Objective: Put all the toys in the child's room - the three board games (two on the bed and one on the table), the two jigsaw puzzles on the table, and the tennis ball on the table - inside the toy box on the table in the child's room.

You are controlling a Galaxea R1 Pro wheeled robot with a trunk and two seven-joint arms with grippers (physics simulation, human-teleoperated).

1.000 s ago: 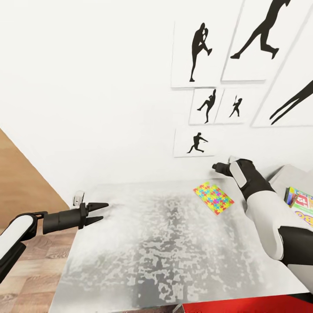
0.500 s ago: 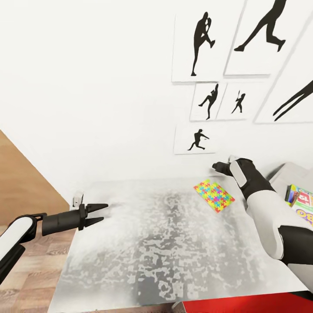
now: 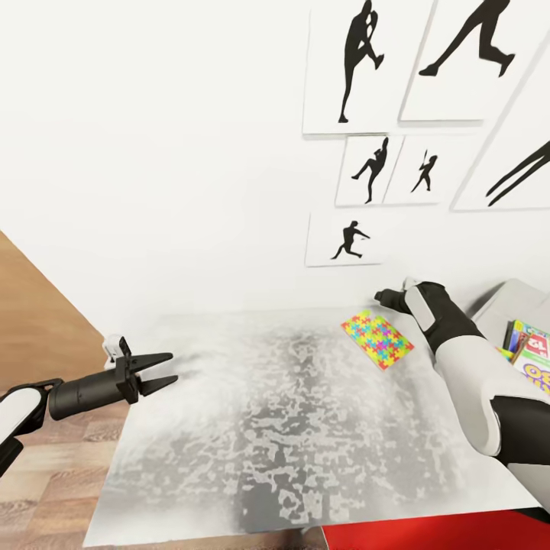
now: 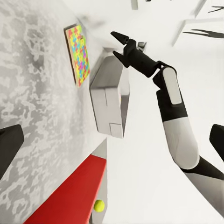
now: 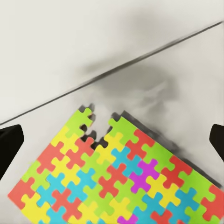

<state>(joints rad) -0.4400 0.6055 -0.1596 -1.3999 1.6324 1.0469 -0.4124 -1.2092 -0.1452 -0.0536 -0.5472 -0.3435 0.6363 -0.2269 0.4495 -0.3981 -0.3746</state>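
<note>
**Puzzle waits just below the right gripper**

At the far right corner of the mottled grey table (image 3: 267,428), the flat many-coloured jigsaw puzzle (image 3: 377,339) lies just under and inward of the right gripper (image 3: 384,296), long axis diagonal. This gripper is nearer; its fingers stand apart. The left gripper (image 3: 156,369), also spread, is well apart.

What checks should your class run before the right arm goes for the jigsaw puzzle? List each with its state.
1. Right gripper open: ok, fingers spread wide in the wrist view.
2. Right gripper empty: ok.
3. Jigsaw puzzle lying flat on the table: ok.
4. Gripper touching puzzle: not ok, it hangs above the far edge.
5. Left gripper out of the way: ok, at the table's opposite edge, open.
6. Toy box open: cannot tell.
</note>
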